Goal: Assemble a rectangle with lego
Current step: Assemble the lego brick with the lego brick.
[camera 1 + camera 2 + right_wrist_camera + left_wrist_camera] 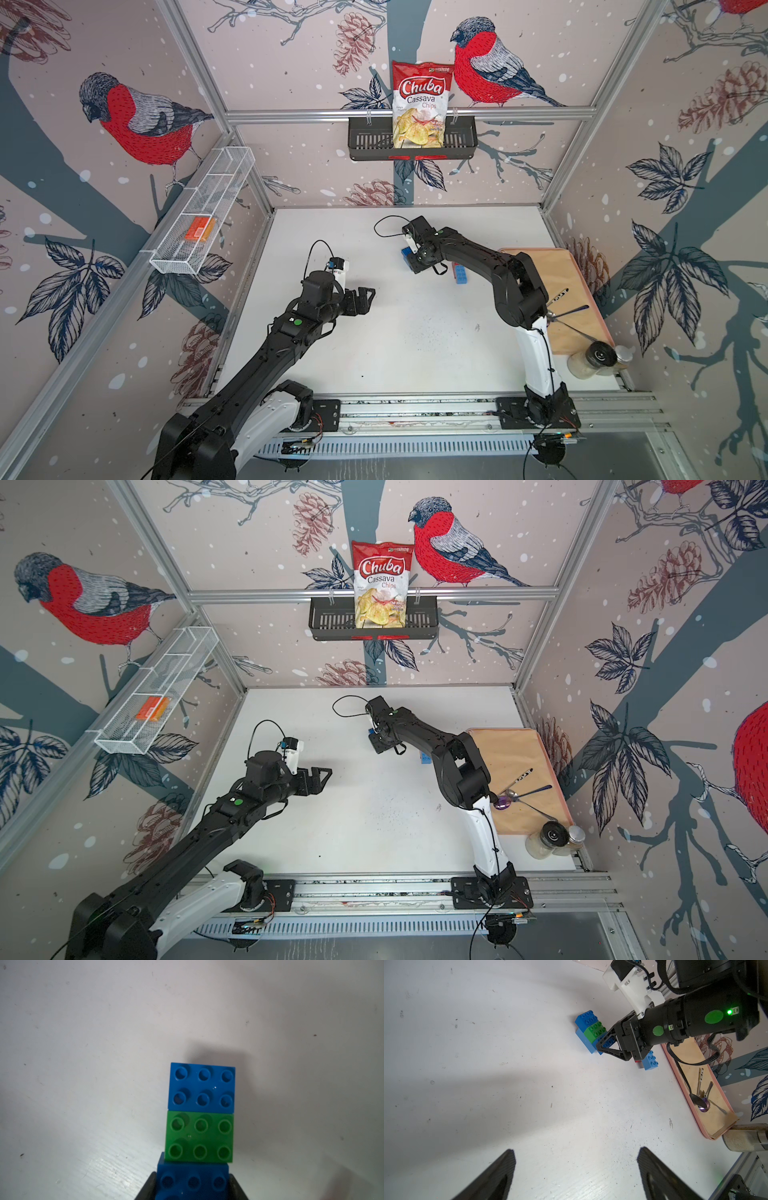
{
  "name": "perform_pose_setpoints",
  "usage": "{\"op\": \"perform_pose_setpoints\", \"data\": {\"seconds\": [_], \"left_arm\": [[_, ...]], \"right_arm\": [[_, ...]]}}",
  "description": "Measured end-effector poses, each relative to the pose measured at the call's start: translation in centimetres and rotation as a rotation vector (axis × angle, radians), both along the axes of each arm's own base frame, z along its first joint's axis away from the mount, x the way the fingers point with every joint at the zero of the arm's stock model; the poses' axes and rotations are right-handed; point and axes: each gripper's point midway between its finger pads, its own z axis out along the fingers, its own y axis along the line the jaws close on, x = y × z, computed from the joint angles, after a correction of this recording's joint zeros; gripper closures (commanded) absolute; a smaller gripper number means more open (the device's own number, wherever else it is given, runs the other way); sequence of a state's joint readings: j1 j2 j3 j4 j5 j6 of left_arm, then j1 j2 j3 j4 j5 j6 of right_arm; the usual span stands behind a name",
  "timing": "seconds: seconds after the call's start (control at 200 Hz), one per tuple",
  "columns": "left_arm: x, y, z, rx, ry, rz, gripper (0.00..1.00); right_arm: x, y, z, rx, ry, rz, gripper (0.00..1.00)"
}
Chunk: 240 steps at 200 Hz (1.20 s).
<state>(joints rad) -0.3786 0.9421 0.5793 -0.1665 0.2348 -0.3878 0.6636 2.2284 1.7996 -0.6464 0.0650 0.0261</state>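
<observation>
Blue brick clamped in our right hand, butted against the green brick. A second blue brick touches the green brick's opposite side, and a longer blue base lies beneath it. Our held brick looks shifted slightly sideways of the green brick's edges, so we should square it, press straight down, then release. Our left hand hovers, fingers apart, over bare bench, well apart from the green brick
</observation>
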Motion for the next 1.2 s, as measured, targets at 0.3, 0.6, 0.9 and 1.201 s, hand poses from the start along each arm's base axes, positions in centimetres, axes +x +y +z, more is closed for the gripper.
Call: {"op": "perform_pose_setpoints", "data": {"seconds": [0.3, 0.6, 0.9, 1.201], "left_arm": [[0.0, 0.0, 0.0, 0.0, 0.0, 0.0, 0.08], [0.0, 0.0, 0.0, 0.0, 0.001, 0.0, 0.07], [0.0, 0.0, 0.0, 0.0, 0.001, 0.0, 0.04], [0.0, 0.0, 0.0, 0.001, 0.0, 0.0, 0.04]], "right_arm": [[0.8, -0.2, -0.2, -0.005, 0.001, -0.011, 0.67], [1.7, -0.7, 0.1, 0.0, 0.003, -0.028, 0.67], [2.5, -0.7, 0.5, -0.003, 0.027, -0.038, 0.68], [3.5, -0.9, 0.1, 0.002, 0.041, -0.059, 0.68]]}}
